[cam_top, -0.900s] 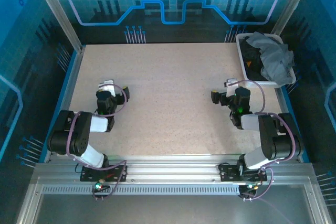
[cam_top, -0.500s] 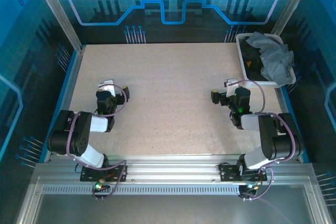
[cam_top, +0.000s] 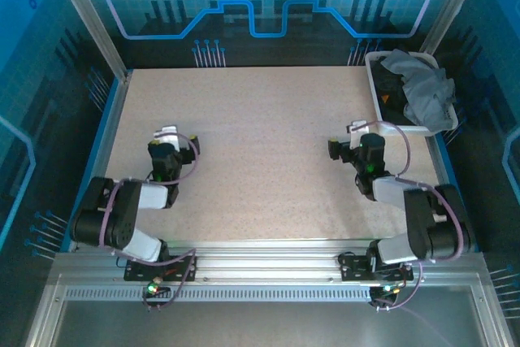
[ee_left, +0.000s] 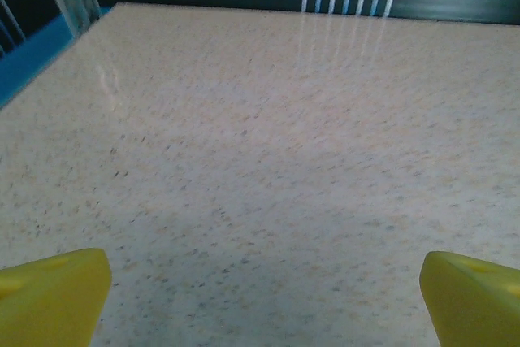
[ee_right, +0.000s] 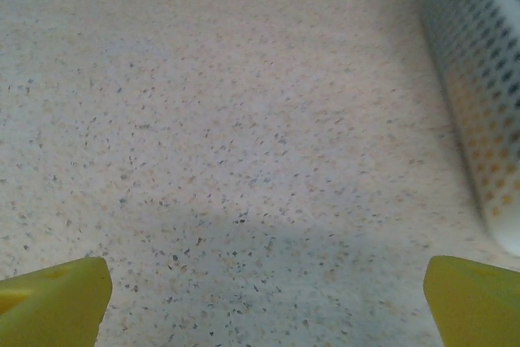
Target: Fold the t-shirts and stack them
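- The t-shirts sit heaped in a white mesh basket (cam_top: 374, 85) at the upper right of the top view, at the table's far right corner; none lies on the table.
- The slate-grey t-shirt (cam_top: 426, 91) lies crumpled on top; its long axis runs from the basket's upper left to its lower right, and its lower end spills over the rim there; neck and sleeves cannot be told apart.
- The black t-shirts (cam_top: 392, 80) lie bunched under it on the basket's left side; a small orange-yellow patch (cam_top: 387, 101) shows there; which way they point cannot be told.
- The table (cam_top: 260, 119) is a flat, beige, finely speckled surface, matt with faint streaks of reflected light at its far edge in the left wrist view.
- Around it stand aluminium frame posts and blue-lit panels with a grid and a gear motif at the back; a ribbed aluminium rail carries both arm bases along the bottom of the frame.
- The left gripper (cam_top: 177, 137) sits low over the table at centre left, aimed toward the top of the frame; its yellow fingertips (ee_left: 57, 294) stand wide apart in the bottom corners with nothing between them.
- The right gripper (cam_top: 348, 140) sits at centre right, below and left of the basket; its yellow fingertips (ee_right: 53, 298) are likewise spread wide and hold nothing; the perforated basket wall (ee_right: 479, 119) rises at the right edge of that view.
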Robot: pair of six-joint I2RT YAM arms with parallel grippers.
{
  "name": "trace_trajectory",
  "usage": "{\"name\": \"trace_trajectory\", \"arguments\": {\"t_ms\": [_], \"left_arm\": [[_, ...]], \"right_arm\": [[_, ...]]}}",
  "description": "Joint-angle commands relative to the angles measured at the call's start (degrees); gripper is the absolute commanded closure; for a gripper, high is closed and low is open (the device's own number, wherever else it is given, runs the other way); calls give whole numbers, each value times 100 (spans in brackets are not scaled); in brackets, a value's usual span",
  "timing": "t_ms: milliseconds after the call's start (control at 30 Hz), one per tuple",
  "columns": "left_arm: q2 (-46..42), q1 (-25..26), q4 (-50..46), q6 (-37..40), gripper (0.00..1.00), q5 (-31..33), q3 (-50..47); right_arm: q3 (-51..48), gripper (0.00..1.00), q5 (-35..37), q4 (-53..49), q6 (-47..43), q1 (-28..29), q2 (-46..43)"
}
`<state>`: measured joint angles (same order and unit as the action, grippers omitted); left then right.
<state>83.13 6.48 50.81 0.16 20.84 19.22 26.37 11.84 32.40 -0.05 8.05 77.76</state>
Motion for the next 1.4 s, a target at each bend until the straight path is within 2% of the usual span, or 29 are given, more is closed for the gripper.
{"name": "trace_trajectory", "arguments": {"t_ms": [0,33,67,100,133,167,200,233,267,300,367,533,667,800,867,933,1000,1067,1100,1233,1367], "left_arm": [[-1187,819,-629,681,1,1023,447],[-1422,989,-937,631,1,1176,761],[-1528,1104,-1306,364,1,1504,1139],[-1611,1127,-2233,-441,1,1735,1745],[-1729,1090,-3755,-1464,1,1565,2474],[-1765,1060,-4796,-2192,1,1389,3032],[-1669,893,-5075,-2843,1,1046,3399],[-1524,525,-5011,-3311,1,-164,3626],[-1357,248,-4964,-3778,1,-1130,3821],[-1120,122,-4957,-4129,1,-1801,4104],[-743,237,-5034,-4221,1,-2550,4641],[-353,966,-5237,-4140,1,-3289,5321],[-339,1423,-5342,-4146,1,-3429,5252],[-461,1652,-5372,-4281,1,-3460,5026],[-536,1696,-5403,-4306,1,-3439,4969],[-609,1697,-5480,-4280,2,-3425,4944],[-656,1699,-5550,-4230,2,-3392,4942],[-692,1703,-5580,-4222,4,-3374,4951],[-706,1699,-5593,-4218,6,-3368,4942],[-711,1699,-5560,-4277,8,-3360,4866],[-702,1699,-5491,-4330,9,-3379,4752]], "right_arm": [[658,0,1366,-534,34,556,-1254],[1008,0,1761,-966,501,604,-1467],[1470,0,1893,-1878,1279,457,-1531],[2217,0,1678,-3527,2387,132,-1526],[2937,0,2024,-5094,3982,-162,-1415],[3179,0,1987,-5546,4731,-481,-1266],[3129,5,1323,-5055,4639,-876,-1182],[2961,8,1091,-4479,4673,-1079,-1188],[2815,8,1304,-4021,4754,-1124,-1194],[2702,8,1536,-3570,4873,-1184,-1144],[2809,7,1522,-3252,5101,-1496,-831],[3137,6,1144,-2536,5734,-2287,208],[3361,4,1258,-2363,6061,-2564,868],[3682,5,1127,-2282,6263,-2798,1550],[3952,10,888,-2357,6298,-2887,1923],[4240,25,678,-2563,6320,-2923,2255],[4302,53,461,-2502,6290,-2921,2406],[4157,90,164,-2139,6281,-2921,2400],[4057,100,96,-2014,6325,-2884,2328],[3519,100,443,-1830,6202,-2528,1561],[2921,100,454,-1840,6133,-2236,448]]}}
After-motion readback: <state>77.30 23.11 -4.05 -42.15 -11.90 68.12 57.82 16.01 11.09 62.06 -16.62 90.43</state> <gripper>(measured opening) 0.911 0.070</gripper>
